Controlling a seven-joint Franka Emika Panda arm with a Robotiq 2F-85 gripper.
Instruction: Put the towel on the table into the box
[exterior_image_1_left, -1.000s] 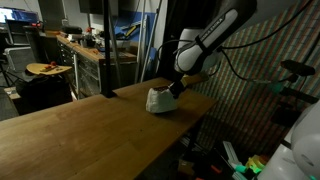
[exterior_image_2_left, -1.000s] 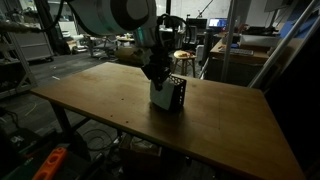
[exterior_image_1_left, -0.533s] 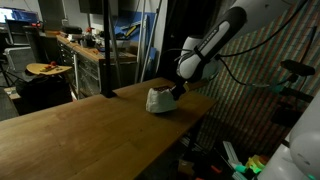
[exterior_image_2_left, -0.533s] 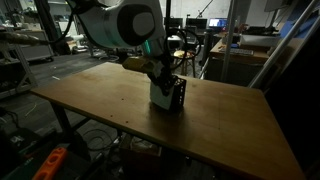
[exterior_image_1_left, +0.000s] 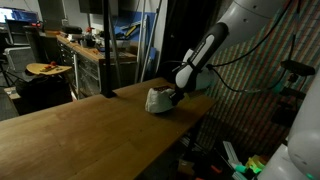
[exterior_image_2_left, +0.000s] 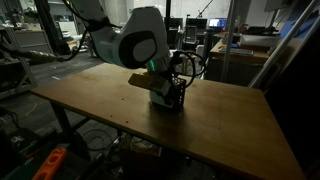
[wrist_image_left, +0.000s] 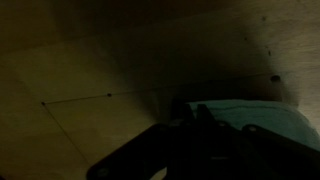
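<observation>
The towel (exterior_image_1_left: 156, 99) sits bunched over the box (exterior_image_2_left: 176, 96) near the middle of the table (exterior_image_1_left: 90, 135) — soft, light and limp, probably best pinched at a raised fold. The gripper (exterior_image_1_left: 177, 96), jaws pressed together, is right against it

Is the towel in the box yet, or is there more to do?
Not yet. The towel is bunched up on the box, not spread on the table. The gripper is shut, low against it, maybe pushing it in. Left: tuck it fully inside, then lift away.
</observation>
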